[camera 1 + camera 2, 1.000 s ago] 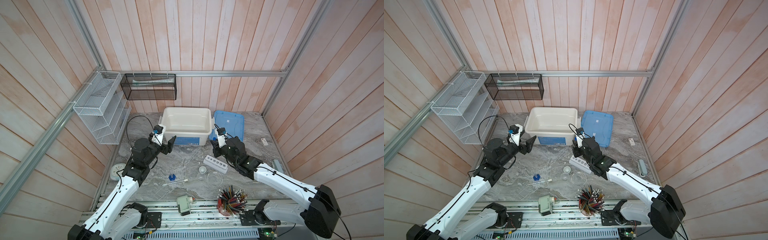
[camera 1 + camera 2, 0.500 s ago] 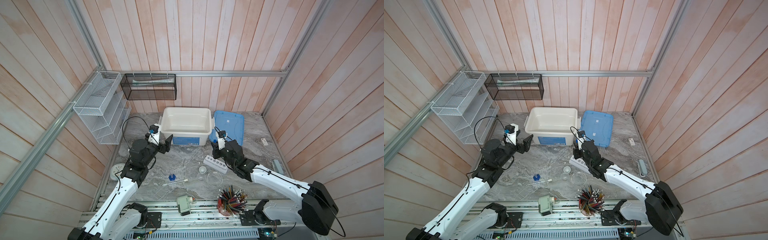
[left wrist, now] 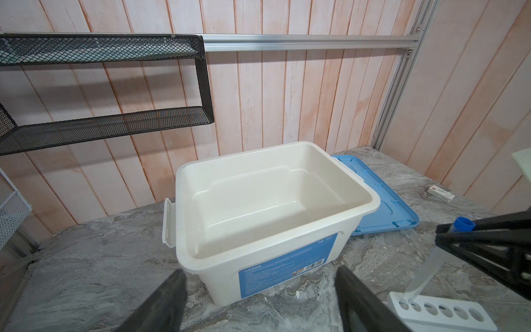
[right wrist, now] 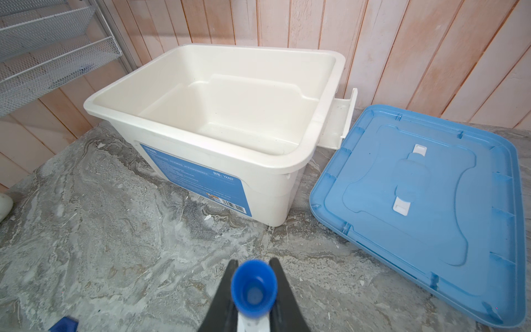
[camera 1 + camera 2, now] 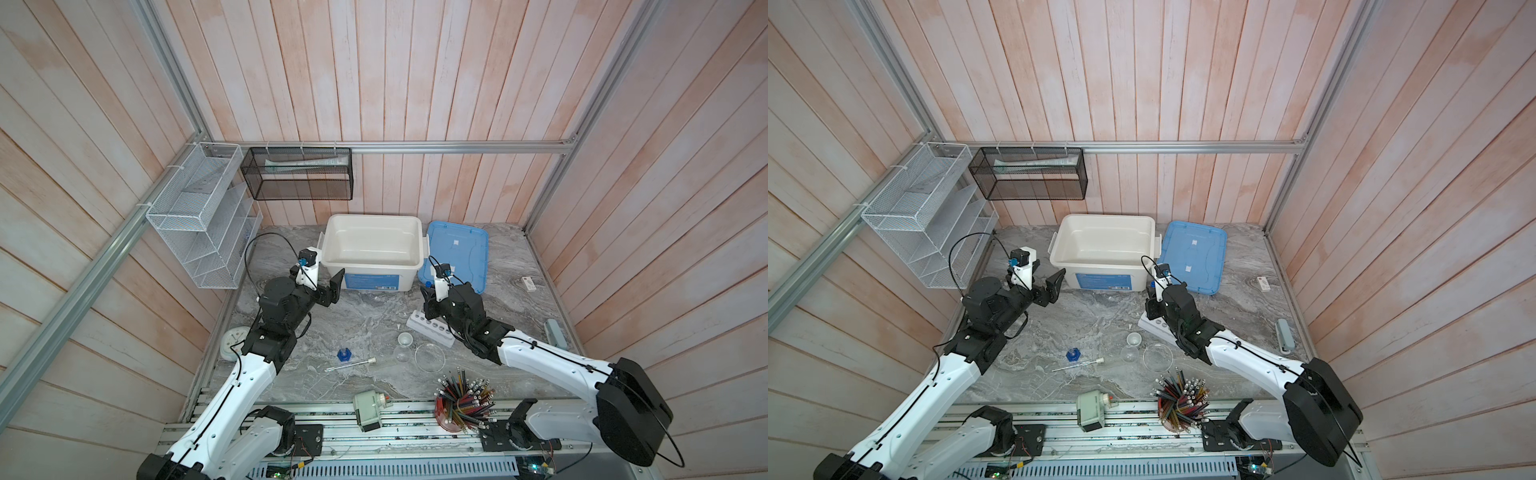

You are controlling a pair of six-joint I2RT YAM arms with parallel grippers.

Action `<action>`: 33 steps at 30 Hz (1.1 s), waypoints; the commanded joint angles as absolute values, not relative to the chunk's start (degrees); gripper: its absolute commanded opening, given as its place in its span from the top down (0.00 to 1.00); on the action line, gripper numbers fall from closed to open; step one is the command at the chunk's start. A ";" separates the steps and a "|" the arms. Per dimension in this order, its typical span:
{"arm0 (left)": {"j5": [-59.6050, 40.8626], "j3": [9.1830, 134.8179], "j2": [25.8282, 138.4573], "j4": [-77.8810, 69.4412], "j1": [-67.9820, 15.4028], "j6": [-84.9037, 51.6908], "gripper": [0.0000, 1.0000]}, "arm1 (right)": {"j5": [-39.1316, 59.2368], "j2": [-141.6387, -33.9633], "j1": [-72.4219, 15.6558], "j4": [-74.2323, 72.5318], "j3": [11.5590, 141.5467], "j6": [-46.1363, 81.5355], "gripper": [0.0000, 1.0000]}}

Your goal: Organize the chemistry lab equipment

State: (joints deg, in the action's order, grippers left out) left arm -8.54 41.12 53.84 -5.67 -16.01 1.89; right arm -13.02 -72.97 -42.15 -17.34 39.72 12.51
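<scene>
My right gripper is shut on the blue-capped test tube, just under its cap. The tube leans with its foot at the end hole of the white six-hole rack. My left gripper hangs open and empty in front of the white bin, with its fingers wide apart. Lying flat mid-table is a white-capped tube, beside the small blue-based cylinder. The tiny white cup and two clear dishes sit near the rack.
The open white bin stands at the back, with its blue lid flat beside it. A red cup of pencils and a pale green sharpener sit at the front edge. Wire shelves hang on the left wall.
My left gripper has drawn a little to the left, still open. The right gripper keeps its hold on the blue-capped tube and has shifted slightly over the rack's end.
</scene>
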 commanded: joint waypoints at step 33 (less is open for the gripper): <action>-8.44 40.01 53.59 -7.45 -15.38 2.46 0.18 | -17.94 -80.20 -45.81 -17.58 41.83 9.23 0.82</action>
